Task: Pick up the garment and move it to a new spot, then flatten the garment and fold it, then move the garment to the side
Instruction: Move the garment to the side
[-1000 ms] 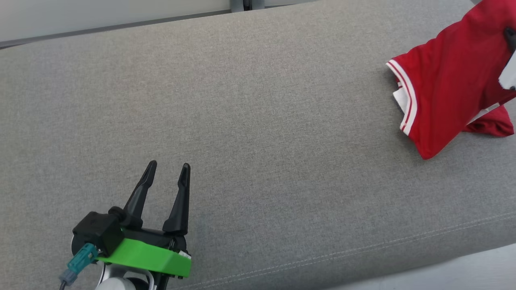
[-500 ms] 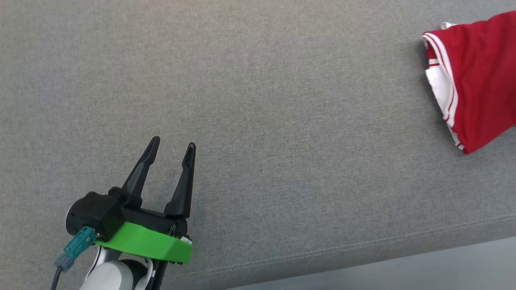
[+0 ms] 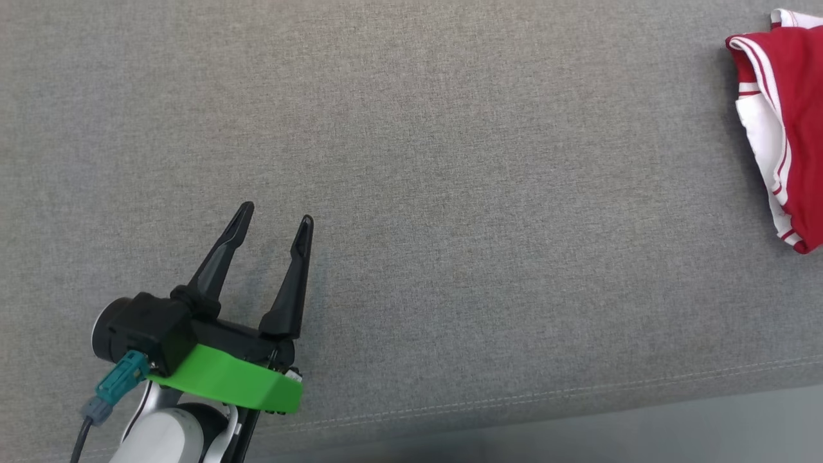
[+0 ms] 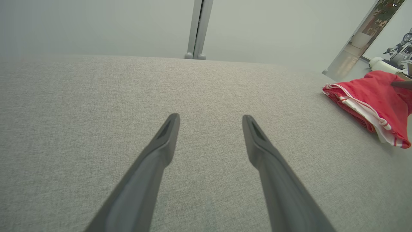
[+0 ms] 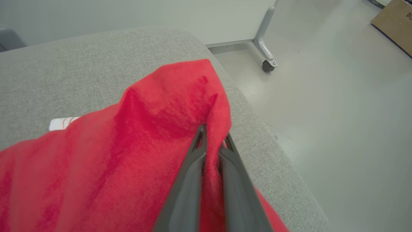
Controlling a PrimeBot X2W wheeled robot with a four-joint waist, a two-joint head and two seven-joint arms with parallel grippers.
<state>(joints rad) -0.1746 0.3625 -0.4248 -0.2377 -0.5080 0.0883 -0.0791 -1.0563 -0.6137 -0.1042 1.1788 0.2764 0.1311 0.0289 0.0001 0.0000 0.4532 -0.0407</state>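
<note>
near: left pincer (image 3: pixel 277 213) spread open, empty, over bare grey surface (image 3: pixel 450 193) | far: red garment (image 3: pixel 800 96) well apart to left pincer's right, a fold clamped in the closed right pincer (image 5: pixel 215 132) | change: head camera shifted; garment now at the view's right edge | meaning: likely relocation under way, flattening and folding done

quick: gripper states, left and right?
Left gripper: open, holding nothing, over the grey cushion.
Right gripper: fingers shut on a fold of the red garment.
</note>
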